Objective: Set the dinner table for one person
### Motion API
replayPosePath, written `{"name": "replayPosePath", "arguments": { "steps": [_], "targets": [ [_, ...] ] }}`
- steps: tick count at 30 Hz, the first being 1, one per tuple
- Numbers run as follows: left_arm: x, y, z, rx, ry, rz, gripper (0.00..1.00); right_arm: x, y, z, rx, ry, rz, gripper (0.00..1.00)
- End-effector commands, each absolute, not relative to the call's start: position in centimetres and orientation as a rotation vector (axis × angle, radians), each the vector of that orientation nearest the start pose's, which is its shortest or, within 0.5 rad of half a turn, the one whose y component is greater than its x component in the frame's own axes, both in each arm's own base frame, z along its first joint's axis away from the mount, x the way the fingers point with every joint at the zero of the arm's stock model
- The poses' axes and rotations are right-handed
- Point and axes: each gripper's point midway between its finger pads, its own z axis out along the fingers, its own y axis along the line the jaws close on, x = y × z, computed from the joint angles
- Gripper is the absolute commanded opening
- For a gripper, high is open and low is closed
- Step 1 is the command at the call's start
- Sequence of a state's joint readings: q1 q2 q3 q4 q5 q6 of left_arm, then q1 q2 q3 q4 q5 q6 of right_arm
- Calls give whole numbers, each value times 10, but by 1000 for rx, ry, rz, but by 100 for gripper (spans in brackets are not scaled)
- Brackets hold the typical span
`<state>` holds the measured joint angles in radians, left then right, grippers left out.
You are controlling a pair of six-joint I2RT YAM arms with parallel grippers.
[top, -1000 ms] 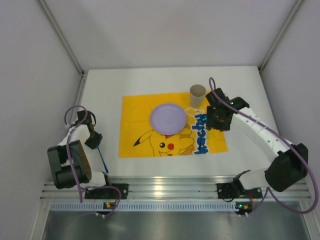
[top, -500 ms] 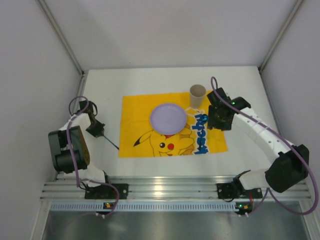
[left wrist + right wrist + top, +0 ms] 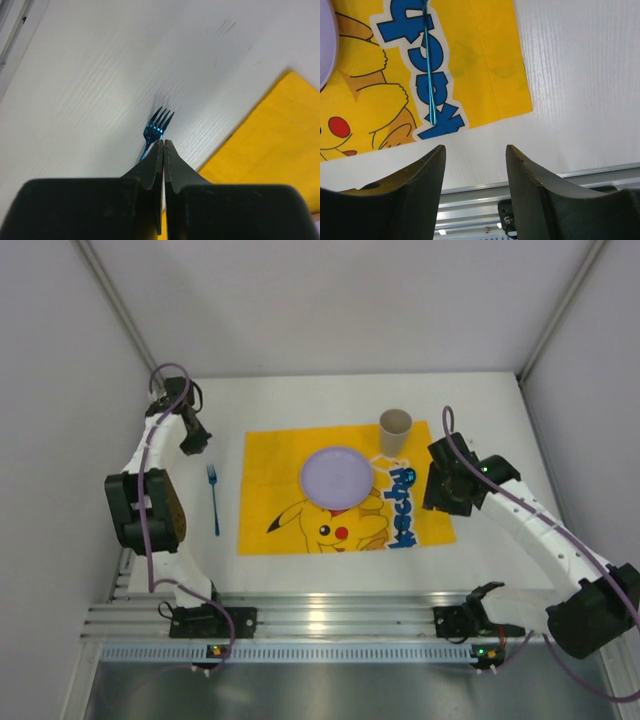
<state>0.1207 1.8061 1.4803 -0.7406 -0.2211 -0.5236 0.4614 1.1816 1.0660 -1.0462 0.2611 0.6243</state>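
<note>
L pincer (image 3: 163, 143) pinched together, seemingly empty, shiny blue metal fork (image 3: 156, 128) just beyond its tips on plain white table (image 3: 85, 75); R pincer (image 3: 475, 152) spread wide, holding nothing.

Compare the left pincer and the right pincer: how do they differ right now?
The left pincer is shut; the right pincer is open. The left pincer hangs over bare dinner table, by the fork; the right pincer hangs over the yellow mat's right edge, near a blue utensil handle. Both hold nothing.

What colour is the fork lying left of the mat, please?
Metallic blue fork, clearest in left wrist view.
</note>
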Motion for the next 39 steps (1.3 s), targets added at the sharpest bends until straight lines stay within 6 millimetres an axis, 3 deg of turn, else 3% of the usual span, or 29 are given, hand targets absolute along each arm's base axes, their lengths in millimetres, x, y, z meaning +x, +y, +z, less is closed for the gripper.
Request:
{"name": "replayPosePath", "arguments": {
  "steps": [1, 4, 6, 7, 8, 9, 12, 16, 23, 25, 29, 31, 33, 35, 38, 39],
  "targets": [
    [412, 69, 122, -805, 2499, 220, 0, 227, 87, 155, 347, 2585, 39, 52],
    [405, 60, 121, -793, 2541, 182, 0, 226, 86, 156, 351, 2580, 43, 53],
    [390, 56, 103, -774, 2594, 176, 26, 226, 86, 157, 349, 2578, 44, 53],
    [391, 55, 103, -752, 2569, 157, 36, 225, 85, 157, 347, 2578, 43, 54],
    [375, 52, 85, -746, 2616, 164, 44, 225, 85, 158, 344, 2574, 41, 54],
    [369, 49, 78, -739, 2631, 150, 50, 224, 84, 158, 344, 2575, 42, 54],
    [350, 42, 54, -723, 2680, 111, 52, 222, 80, 158, 333, 2580, 22, 54],
    [330, 35, 30, -725, 2719, 87, 48, 220, 75, 157, 322, 2588, 0, 54],
    [335, 38, 12, -730, 2707, 104, 40, 219, 71, 159, 296, 2603, -31, 54],
    [338, 40, 4, -718, 2714, 120, 33, 218, 67, 162, 291, 2603, -43, 54],
    [342, 47, -11, -701, 2730, 110, 8, 216, 62, 164, 297, 2605, -57, 54],
    [341, 51, -19, -687, 2747, 107, 0, 214, 59, 164, 299, 2606, -63, 54],
    [339, 58, -21, -710, 2747, 120, 0, 214, 59, 166, 300, 2604, -56, 54],
    [342, 63, -14, -705, 2737, 145, 0, 214, 58, 164, 305, 2608, -54, 54],
    [353, 74, 15, -699, 2676, 205, 0, 214, 59, 166, 306, 2606, -44, 54],
    [366, 74, 35, -671, 2629, 192, 0, 214, 60, 166, 311, 2602, -37, 54]
  ]
}}
